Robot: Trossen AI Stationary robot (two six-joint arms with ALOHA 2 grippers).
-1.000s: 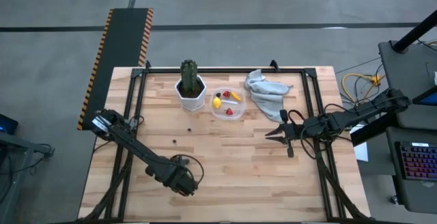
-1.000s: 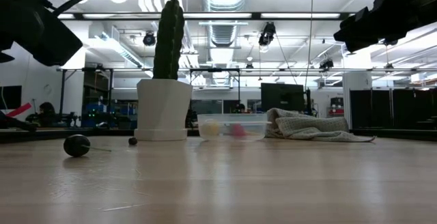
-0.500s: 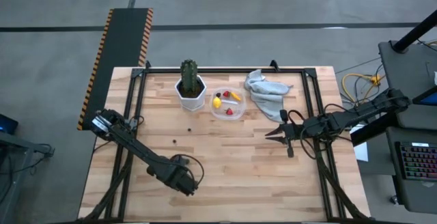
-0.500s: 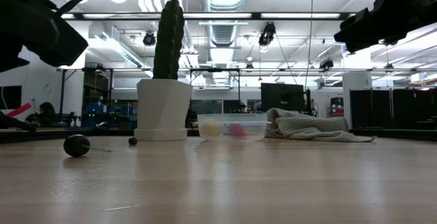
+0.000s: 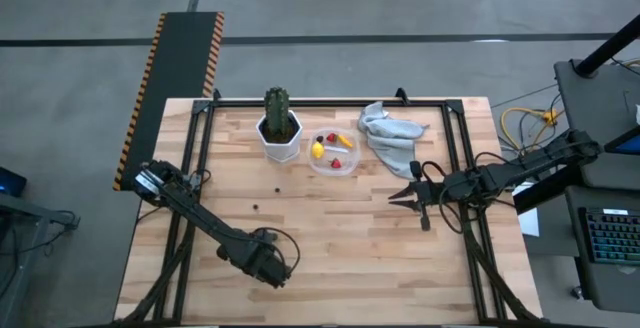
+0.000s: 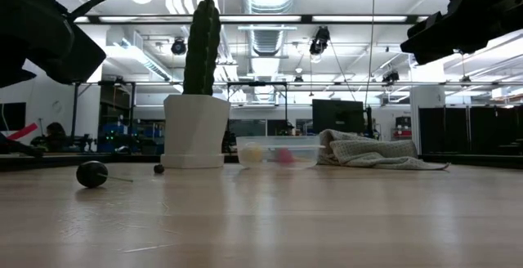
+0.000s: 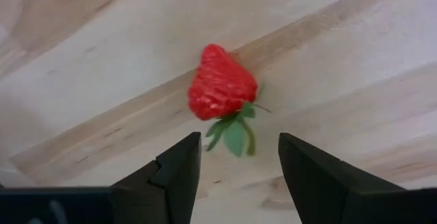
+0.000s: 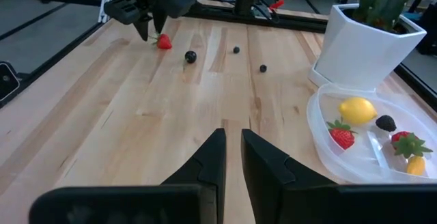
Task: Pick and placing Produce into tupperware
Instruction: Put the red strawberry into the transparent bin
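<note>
My left gripper (image 7: 235, 162) hangs at the lower left of the high view, fingers part open around nothing, a strawberry (image 7: 220, 91) lying on the wood just past their tips. My right gripper (image 5: 402, 195) waits at centre right, fingers nearly together and empty. The tupperware (image 5: 333, 152) sits upper centre beside the cactus pot (image 5: 279, 138), holding a lemon (image 8: 357, 109) and red berries.

Cactus pot (image 5: 280, 138): at the back of the counter (image 5: 330, 238), just left of the tupperware (image 5: 333, 152).
Tupperware: holds several produce pieces (a lemon (image 8: 357, 109) among them).
Cloth (image 5: 388, 135): right of the tupperware.
Strawberry (image 7: 220, 85): on the counter near the front, under the left hand (image 5: 274, 268).
Right hand (image 5: 400, 195): well right of it.
</note>
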